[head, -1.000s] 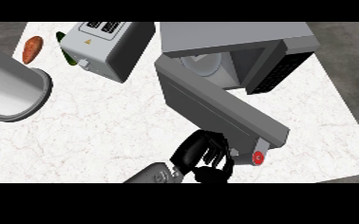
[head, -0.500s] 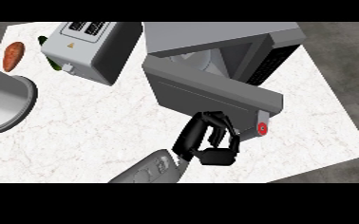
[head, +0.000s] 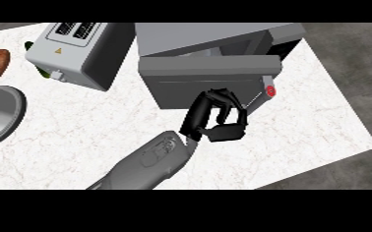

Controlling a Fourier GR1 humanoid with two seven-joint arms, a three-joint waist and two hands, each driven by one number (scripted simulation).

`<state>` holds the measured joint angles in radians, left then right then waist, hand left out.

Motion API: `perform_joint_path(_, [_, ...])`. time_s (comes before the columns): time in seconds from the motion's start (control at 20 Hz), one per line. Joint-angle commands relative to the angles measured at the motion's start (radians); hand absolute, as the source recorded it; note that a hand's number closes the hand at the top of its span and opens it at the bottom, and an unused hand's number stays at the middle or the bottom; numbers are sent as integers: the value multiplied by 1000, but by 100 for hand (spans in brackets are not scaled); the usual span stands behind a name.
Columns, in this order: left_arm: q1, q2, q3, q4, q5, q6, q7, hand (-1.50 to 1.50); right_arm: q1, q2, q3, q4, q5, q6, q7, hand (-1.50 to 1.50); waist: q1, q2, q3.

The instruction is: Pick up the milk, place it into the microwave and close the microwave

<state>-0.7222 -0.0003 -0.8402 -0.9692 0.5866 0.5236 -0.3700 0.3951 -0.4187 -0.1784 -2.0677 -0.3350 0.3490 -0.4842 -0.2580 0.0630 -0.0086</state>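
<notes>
Milk nowhere in sight; judged to be inside the microwave (head: 218,39), hidden behind the door (head: 181,83), though not confirmable from here. Left hand (head: 216,117) curled up, holding nothing, knuckles set against the door's front face, low and toward the end with the red button (head: 270,91). Door still partly open, with a wide gap at its right end; not latched. Risk of curled fingers skidding off the smooth face if pushed this low, leaving the door ajar. Risk of shoving the whole microwave back across the tabletop (head: 87,128) instead of seating the door. Risk of a stop short of closure if the carton is standing too near the opening. Possible brush against the red button on any sideways slide. Toaster (head: 80,54) just beside the microwave, out of the arm's line. Right hand not showing.
</notes>
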Motion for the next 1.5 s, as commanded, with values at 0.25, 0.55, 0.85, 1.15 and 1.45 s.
perform_joint_path(0.25, [-144, 0, 95, 118, 134, -10, -41, 150, -36, -65, -58, -7, -56, 16, 52, -150, -37, 16, 2])
perform_joint_path(0.55, [-187, 0, 119, 154, 187, -14, -111, 150, -77, -81, -76, -6, -96, 8, 78, -150, -43, 23, 2])
perform_joint_path(0.85, [-182, 0, 102, 173, 231, -31, -160, 150, -98, -117, -106, 16, -126, 18, 102, -150, -51, 24, 3])
perform_joint_path(1.15, [-198, 0, 97, 190, 262, -27, -196, 150, -133, -145, -139, 42, -155, 22, 111, -150, -58, 30, 5])
perform_joint_path(1.45, [-216, 0, 89, 201, 299, -29, -210, 150, -172, -184, -181, 71, -179, 19, 128, -150, -55, 29, 6])
